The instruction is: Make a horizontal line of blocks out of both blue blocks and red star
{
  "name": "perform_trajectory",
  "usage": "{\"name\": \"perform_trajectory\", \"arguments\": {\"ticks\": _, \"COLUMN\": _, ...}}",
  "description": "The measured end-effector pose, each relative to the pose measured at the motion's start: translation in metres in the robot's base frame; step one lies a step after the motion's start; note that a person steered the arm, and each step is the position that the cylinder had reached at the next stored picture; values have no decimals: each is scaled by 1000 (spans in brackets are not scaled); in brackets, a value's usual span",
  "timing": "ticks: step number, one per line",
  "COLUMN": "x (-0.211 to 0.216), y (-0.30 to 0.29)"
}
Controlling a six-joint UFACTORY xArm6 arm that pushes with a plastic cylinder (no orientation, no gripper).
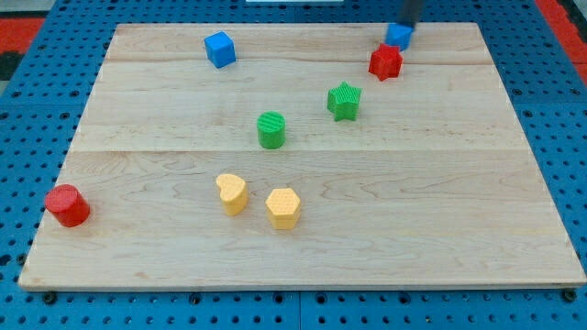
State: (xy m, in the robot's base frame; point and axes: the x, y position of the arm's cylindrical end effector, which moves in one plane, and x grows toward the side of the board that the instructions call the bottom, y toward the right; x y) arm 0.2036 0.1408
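A blue cube (220, 49) sits near the view's top, left of centre. A second blue block (399, 37) sits at the top right edge of the board, touching or almost touching the red star (385, 62) just below and left of it. My rod comes down from the top edge, and my tip (406, 25) is at the upper right side of that second blue block, seemingly touching it.
A green star (344, 101) lies below and left of the red star. A green cylinder (271, 130) sits at the centre. A yellow heart (232, 193) and a yellow hexagon (283, 207) lie lower down. A red cylinder (67, 205) is at the wooden board's (459, 202) left edge.
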Motion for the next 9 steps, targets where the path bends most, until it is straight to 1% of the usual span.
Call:
{"name": "perform_trajectory", "arguments": {"ticks": 1, "x": 19, "y": 39}}
{"name": "perform_trajectory", "arguments": {"ticks": 2, "x": 83, "y": 72}}
{"name": "perform_trajectory", "arguments": {"ticks": 4, "x": 84, "y": -66}}
{"name": "perform_trajectory", "arguments": {"ticks": 5, "x": 85, "y": -101}}
{"name": "perform_trajectory", "arguments": {"ticks": 8, "x": 83, "y": -152}}
{"name": "perform_trajectory", "arguments": {"ticks": 9, "x": 69, "y": -153}}
